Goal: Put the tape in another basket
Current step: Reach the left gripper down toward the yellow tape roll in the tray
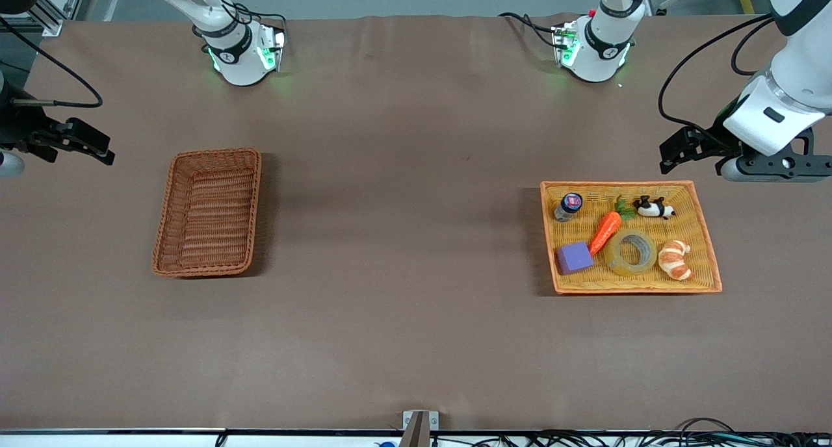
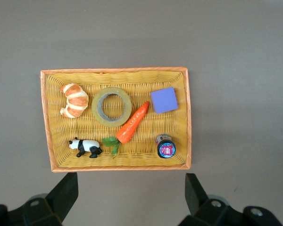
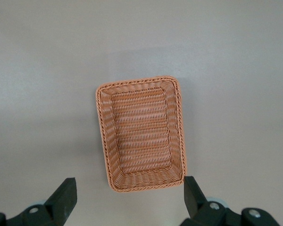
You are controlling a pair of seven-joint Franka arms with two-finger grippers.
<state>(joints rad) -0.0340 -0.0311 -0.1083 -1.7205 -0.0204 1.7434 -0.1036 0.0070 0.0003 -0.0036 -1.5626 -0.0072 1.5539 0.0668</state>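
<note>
The tape, a translucent yellowish ring, lies flat in the yellow woven tray at the left arm's end of the table, between a carrot and a croissant. In the left wrist view the tape lies well ahead of my left gripper, which is open and empty. That left gripper hangs over bare table beside the tray's rim. The reddish-brown basket sits empty toward the right arm's end. My right gripper hangs open and empty over the table beside it. The right wrist view looks down on the basket past the right gripper.
Sharing the tray with the tape are an orange carrot, a purple block, a croissant, a toy panda and a small jar. A wide stretch of brown tabletop separates tray and basket.
</note>
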